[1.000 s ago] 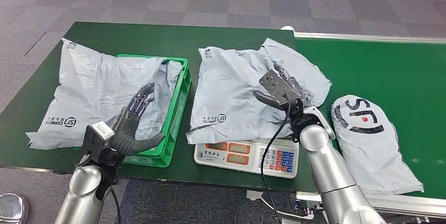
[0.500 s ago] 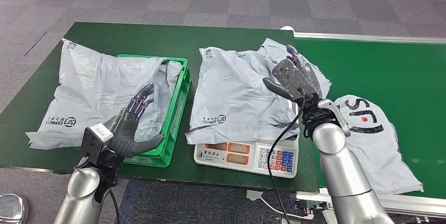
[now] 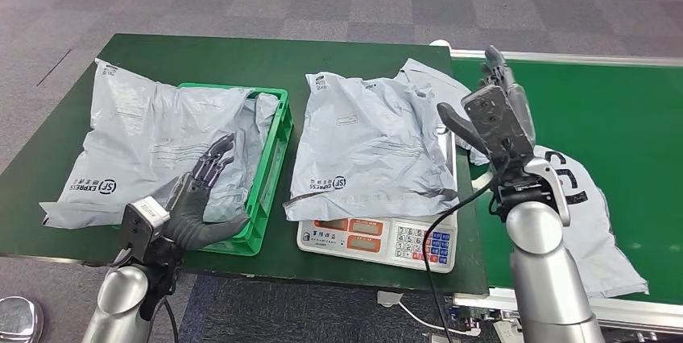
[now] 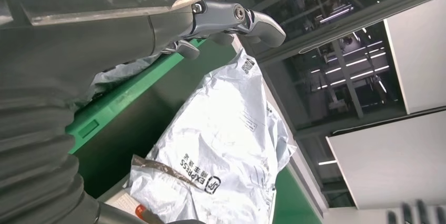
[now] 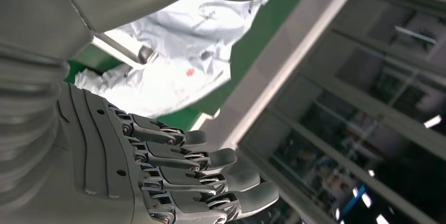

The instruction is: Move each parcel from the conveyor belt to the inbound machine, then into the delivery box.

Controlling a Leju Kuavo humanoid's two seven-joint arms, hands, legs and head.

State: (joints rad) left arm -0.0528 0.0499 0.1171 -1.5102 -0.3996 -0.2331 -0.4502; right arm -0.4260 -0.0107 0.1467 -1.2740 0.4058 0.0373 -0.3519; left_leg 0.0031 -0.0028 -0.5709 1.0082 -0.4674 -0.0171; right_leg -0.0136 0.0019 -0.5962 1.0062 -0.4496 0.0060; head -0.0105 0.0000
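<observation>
A grey SF Express parcel (image 3: 370,146) lies on the white scale (image 3: 378,240), the inbound machine; the left wrist view shows the same parcel (image 4: 221,145). A second grey parcel (image 3: 153,146) lies across the green crate (image 3: 270,190), the delivery box. A white SF parcel (image 3: 584,214) lies on the green conveyor belt (image 3: 612,109). My right hand (image 3: 495,117) is raised, open and empty, above the belt's left edge, off the scale parcel. My left hand (image 3: 201,194) is open and empty at the crate's near edge, fingers spread over the crate parcel. The right wrist view shows my right hand's fingers (image 5: 210,176) extended.
The dark green table (image 3: 233,57) carries the crate and scale. A black cable (image 3: 427,270) hangs from my right arm over the scale's keypad. Grey carpet lies beyond the table. The belt's far stretch is bare green.
My right hand has lifted off the parcel on the scale and swung right and up, towards the belt. The left hand has barely moved.
</observation>
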